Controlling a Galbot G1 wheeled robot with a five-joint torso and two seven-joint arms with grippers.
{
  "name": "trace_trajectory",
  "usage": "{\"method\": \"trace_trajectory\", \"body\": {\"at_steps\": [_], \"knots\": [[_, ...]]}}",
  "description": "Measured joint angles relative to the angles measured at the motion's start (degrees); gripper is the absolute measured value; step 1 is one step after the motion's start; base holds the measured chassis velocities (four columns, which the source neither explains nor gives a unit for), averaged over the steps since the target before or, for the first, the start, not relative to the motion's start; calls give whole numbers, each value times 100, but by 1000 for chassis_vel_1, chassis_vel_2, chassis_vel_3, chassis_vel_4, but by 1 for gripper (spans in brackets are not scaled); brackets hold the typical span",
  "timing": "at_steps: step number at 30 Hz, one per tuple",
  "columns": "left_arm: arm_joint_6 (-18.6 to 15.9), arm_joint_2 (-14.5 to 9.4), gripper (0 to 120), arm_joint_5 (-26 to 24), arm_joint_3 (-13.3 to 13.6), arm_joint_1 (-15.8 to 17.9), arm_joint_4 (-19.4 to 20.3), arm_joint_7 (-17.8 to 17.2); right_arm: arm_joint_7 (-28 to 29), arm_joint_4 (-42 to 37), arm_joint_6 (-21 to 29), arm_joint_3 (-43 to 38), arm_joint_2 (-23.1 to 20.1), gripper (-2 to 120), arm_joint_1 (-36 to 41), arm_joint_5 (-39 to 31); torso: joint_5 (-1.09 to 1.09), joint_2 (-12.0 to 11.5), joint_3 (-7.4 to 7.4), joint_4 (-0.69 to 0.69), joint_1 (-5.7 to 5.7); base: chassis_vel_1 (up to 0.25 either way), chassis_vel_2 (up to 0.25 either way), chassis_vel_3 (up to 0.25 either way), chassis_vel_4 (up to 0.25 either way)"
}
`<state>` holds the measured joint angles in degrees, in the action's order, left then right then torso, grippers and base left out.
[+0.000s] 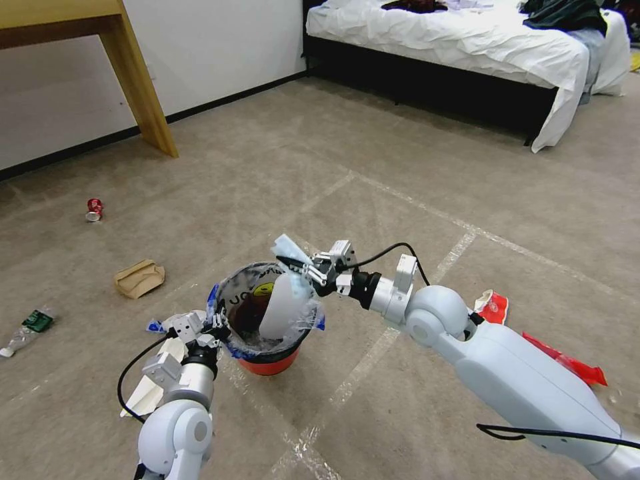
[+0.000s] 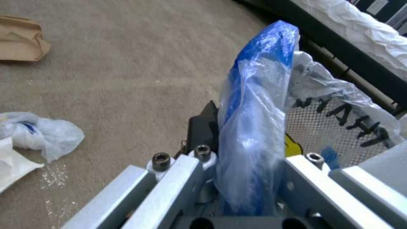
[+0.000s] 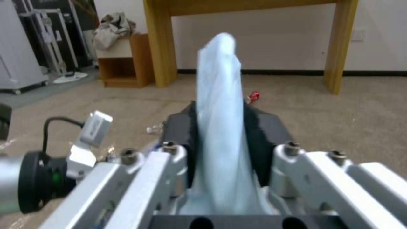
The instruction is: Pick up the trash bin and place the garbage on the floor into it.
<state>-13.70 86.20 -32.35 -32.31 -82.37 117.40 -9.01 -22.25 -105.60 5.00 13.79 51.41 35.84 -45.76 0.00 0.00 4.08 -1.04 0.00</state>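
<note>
Two pale robot arms reach in from the near edge of the head view. Left gripper (image 1: 215, 325) pinches the bag-lined rim of the trash bin (image 1: 268, 361), a small red bucket on the carpet. Right gripper (image 1: 308, 270) hangs over the bin's far rim, closed on a pale bit of garbage; a white foam piece (image 1: 280, 308) stands on end in the bin's mouth just below it, and I cannot tell if the two are joined. A red can (image 1: 94, 209), brown carton (image 1: 139, 278) and red wrapper (image 1: 492, 307) lie scattered around.

From the left wrist, the fingers (image 2: 203, 128) are clamped on blue-edged plastic, hiding the rim itself.

From the right wrist, dark pads (image 3: 260, 130) squeeze a pale strip standing lengthwise; the bin beneath is hidden.
</note>
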Motion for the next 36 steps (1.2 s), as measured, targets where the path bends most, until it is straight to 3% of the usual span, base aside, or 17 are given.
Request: {"method": "trace_trajectory", "body": {"at_steps": [6,10,18,28,31,36], "knots": [[-21,7,5,-37,-4,-19,90,-11,-27,1,-33,-36,-28,52,92,167,0,0,0,0,0,0,0,0,0],[-34,33,5,-52,9,-62,167,-11,-12,14,-49,-58,-17,71,191,277,0,0,0,0,0,0,0,0,0],[-39,69,5,-16,-23,-89,187,-10,141,4,-55,-213,7,95,228,228,0,0,0,0,0,0,0,0,0],[-39,67,5,160,-124,-35,27,-103,1156,437,-15,-955,95,99,485,250,-1,0,0,2,0,0,0,0,0],[-21,46,5,422,-218,-36,-95,-117,1688,1141,-389,-1702,273,100,1262,1053,2,0,0,-2,0,0,0,0,0],[-12,42,5,609,-296,-95,-143,-79,1883,1447,-674,-2397,508,100,1902,1514,1,-1,0,-1,0,0,0,0,0]]}}
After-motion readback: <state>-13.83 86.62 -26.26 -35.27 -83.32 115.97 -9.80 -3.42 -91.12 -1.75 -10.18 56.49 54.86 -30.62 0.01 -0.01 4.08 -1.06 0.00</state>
